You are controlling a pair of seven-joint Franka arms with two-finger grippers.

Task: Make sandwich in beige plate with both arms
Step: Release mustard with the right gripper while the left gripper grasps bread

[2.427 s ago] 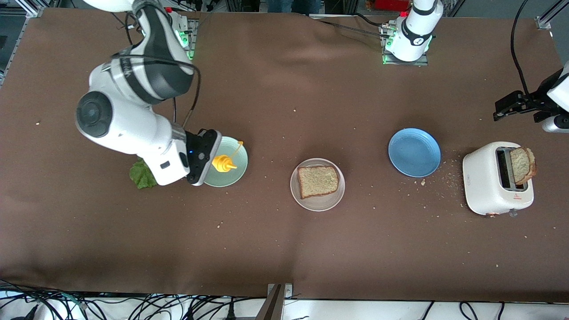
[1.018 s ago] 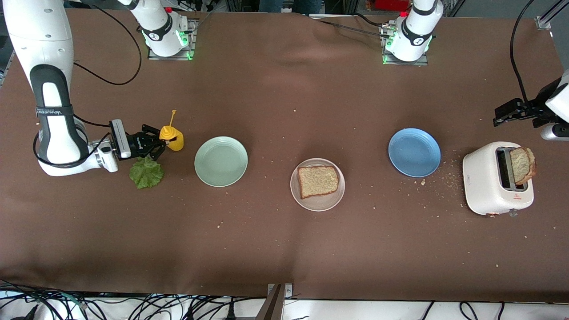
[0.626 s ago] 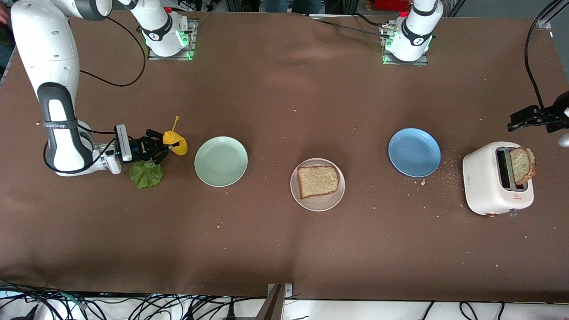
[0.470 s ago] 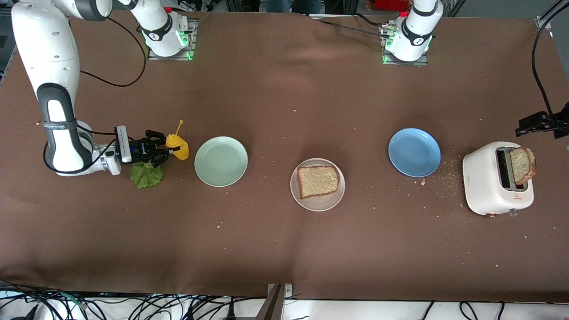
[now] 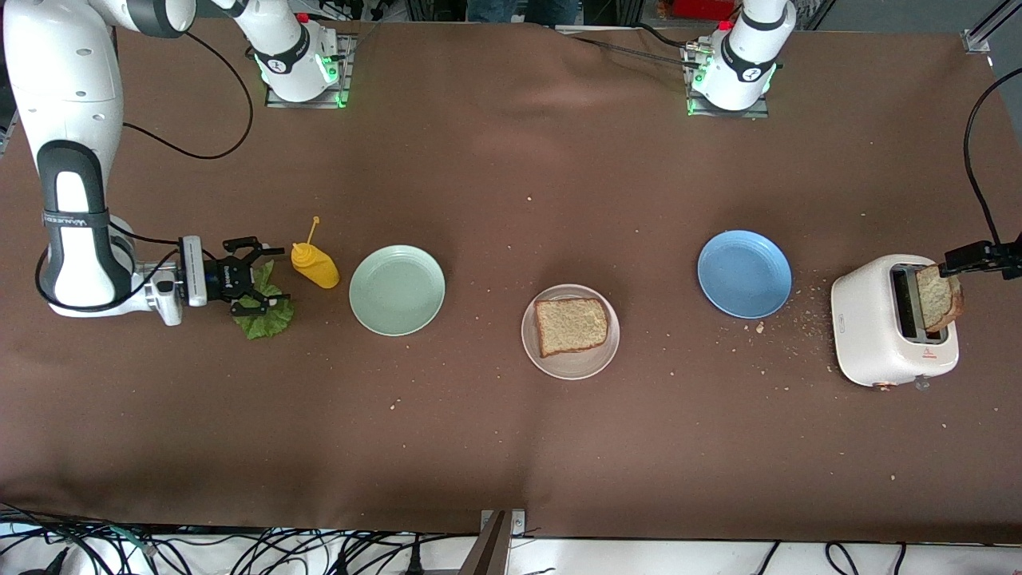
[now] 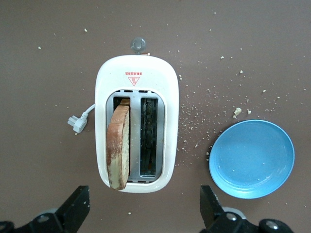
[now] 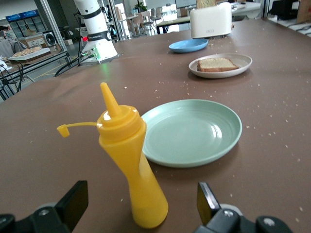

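I log the toaster (image 5: pixel 893 329) at the left arm's end of the table with one bread slice (image 5: pixel 938 297) standing in its slot, and the left gripper (image 6: pixel 143 206) spread wide and empty over it. The beige plate (image 5: pixel 533 351) at mid-table carries the other slice (image 5: pixel 570 326). The right gripper (image 5: pixel 257 275), open and empty, hangs over the lettuce leaf (image 5: pixel 267 315) beside the upright mustard bottle (image 5: pixel 315 266); I judge the lettuce pick is next, needing a low descent and pinch.

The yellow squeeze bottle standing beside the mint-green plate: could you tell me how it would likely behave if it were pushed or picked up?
The yellow squeeze bottle stands tall on a narrow base, so a push near its top would probably tip it. Its rounded sides suggest it would then roll. It looks like soft plastic, likely to give under the open right pincer.
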